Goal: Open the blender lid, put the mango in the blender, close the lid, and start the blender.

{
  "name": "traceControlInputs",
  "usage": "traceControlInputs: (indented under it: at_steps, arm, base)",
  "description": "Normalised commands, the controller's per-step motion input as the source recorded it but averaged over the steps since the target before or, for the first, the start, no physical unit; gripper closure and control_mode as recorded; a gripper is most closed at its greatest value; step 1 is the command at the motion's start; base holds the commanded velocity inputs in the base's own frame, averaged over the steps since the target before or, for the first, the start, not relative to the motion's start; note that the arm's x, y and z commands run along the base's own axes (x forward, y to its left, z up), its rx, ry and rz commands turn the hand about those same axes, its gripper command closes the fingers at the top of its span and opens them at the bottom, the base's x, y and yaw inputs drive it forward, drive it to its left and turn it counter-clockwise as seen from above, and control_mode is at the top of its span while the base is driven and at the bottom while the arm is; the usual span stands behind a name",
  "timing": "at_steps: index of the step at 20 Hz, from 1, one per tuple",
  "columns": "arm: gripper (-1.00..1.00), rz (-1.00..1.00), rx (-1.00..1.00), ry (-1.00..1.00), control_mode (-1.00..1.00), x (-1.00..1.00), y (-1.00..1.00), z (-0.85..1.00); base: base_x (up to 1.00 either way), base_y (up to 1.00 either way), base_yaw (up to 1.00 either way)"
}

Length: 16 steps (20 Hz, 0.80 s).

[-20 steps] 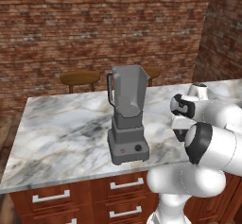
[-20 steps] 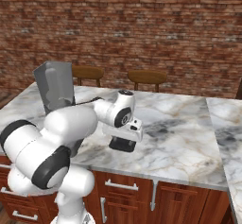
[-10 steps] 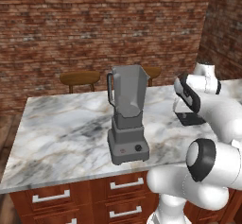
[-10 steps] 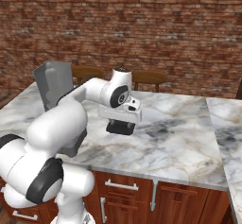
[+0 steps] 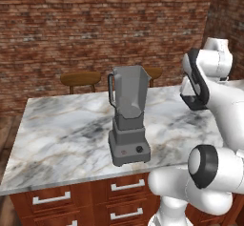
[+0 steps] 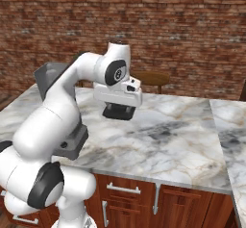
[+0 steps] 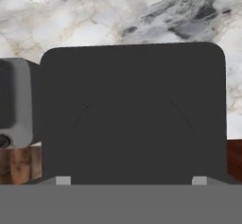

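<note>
The blender lid (image 7: 132, 114) hangs in the air under the gripper (image 6: 118, 110), well above the marble counter (image 6: 178, 140) and off to the right of the blender (image 5: 127, 120). In the hand view the lid's flat black square nearly covers the frame, its round centre faintly visible, with the marble beyond it. The gripper's fingers look clamped on the lid, since nothing else holds it up, though the tips themselves are hidden behind it.

The blender stands near the front edge of the counter, its jar open at the top, handle toward the left in the left base view, red button and black knob facing the cabinet drawers (image 5: 124, 187). I cannot make out the mango anywhere on the counter.

The step in hand looks like putting the lid back on the blender. To do it well, the arm should carry the lid over the jar and lower it flat onto the open top, and release only once it rests. It should sit squarely on the jar, closing it. Two wooden stools (image 5: 81, 78) stand behind the counter against the brick wall (image 5: 95, 25).
</note>
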Motion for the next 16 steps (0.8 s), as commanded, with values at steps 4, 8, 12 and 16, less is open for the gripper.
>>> traceControlInputs:
  at_steps: [4, 8, 12, 16]
  arm:
    - [1.00, 0.00, 0.00, -0.01, -1.00, -0.24, 0.43, 0.86]
    - [1.00, 0.00, 0.00, -0.03, -1.00, -0.14, 0.62, 0.79]
    - [1.00, 0.00, 0.00, 0.00, -1.00, -0.20, 0.69, 0.68]
    - [1.00, 0.00, 0.00, 0.00, -1.00, -0.23, 0.81, 0.48]
  base:
    - [0.00, 0.00, 0.00]
    - [0.00, 0.00, 0.00]
    - [0.00, 0.00, 0.00]
    - [0.00, 0.00, 0.00]
